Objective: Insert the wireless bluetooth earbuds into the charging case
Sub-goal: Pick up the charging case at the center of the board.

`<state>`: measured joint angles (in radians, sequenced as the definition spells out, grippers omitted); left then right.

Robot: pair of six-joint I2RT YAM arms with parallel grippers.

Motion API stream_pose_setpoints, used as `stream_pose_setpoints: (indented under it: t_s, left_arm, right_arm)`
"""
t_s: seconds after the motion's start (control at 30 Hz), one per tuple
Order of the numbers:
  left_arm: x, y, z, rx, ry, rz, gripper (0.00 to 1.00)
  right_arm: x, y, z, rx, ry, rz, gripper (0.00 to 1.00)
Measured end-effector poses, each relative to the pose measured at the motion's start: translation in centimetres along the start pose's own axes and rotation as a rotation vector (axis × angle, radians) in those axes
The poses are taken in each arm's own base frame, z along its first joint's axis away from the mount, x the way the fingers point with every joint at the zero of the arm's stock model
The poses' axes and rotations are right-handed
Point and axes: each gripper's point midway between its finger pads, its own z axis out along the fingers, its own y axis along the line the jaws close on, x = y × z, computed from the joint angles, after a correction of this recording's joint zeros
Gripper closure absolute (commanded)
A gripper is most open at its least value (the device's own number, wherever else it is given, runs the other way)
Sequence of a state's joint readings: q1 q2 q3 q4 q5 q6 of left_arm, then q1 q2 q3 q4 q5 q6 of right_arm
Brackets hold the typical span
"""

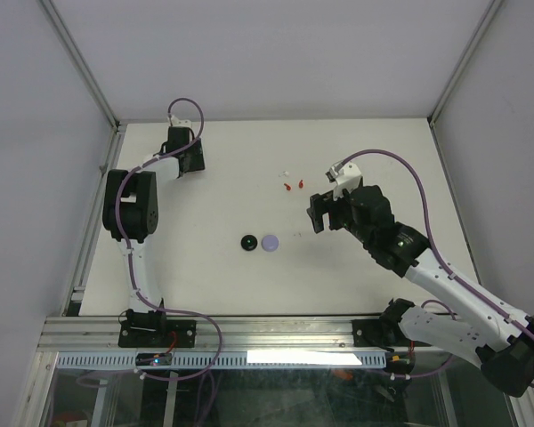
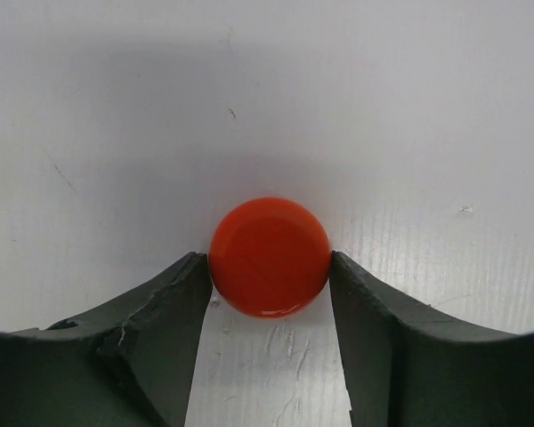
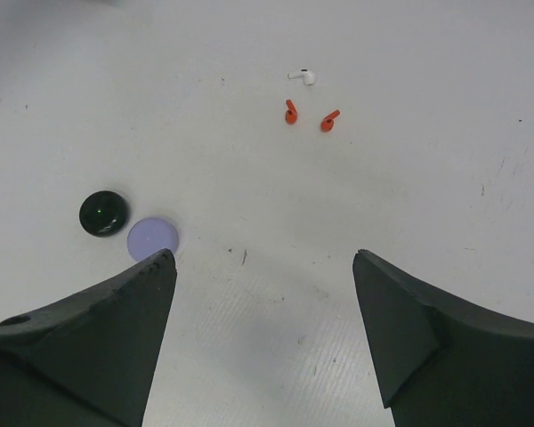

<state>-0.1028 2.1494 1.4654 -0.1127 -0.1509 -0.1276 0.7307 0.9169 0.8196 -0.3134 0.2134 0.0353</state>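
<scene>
Black case (image 3: 103,213): round, lying on the table (image 1: 214,276), just short of touching the lavender case (image 3: 153,238) at its right.
Right gripper (image 3: 262,258): jaws wide apart, holding nothing, above bare table right of the two cases.
Red earbuds (image 3: 291,113): two, side by side, loose on the table beyond the right gripper.
White earbud (image 3: 303,76): just past the red pair.
Left gripper (image 2: 267,255): far left corner, fingers pressed to both sides of the red case (image 2: 269,258), which lies flat.

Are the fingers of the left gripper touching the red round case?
Touching. The left wrist view shows both fingers of the left gripper against the red case sides, without any gap.
</scene>
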Motion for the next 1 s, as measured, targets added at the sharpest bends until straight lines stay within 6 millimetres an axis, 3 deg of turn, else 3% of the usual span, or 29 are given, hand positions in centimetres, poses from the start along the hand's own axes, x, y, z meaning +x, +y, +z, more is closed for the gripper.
stream_pose_setpoints:
  t_s: [0.13,0.33,0.43,0.67,1.0]
  left_arm:
    - [0.1,0.1,0.0,0.004,0.002,0.038,0.56]
    - [0.2,-0.5,-0.1,0.068,-0.009,0.132,0.59]
    - [1.3,-1.0,-1.3,0.136,-0.004,0.192,0.59]
    - [4.6,-3.6,-7.2,0.376,0.014,0.329,0.60]
    - [5.3,-9.8,-16.5,0.640,-0.168,0.628,0.53]
  right_arm:
    - [0.1,0.0,0.0,0.000,0.004,-0.001,0.16]
    - [0.2,0.1,0.0,-0.004,0.008,-0.002,0.16]
    - [0.3,0.2,0.0,-0.013,0.011,-0.002,0.16]
    - [1.1,0.8,0.3,-0.041,0.049,0.003,0.16]
    - [3.5,2.5,1.4,-0.116,0.197,0.035,0.14]
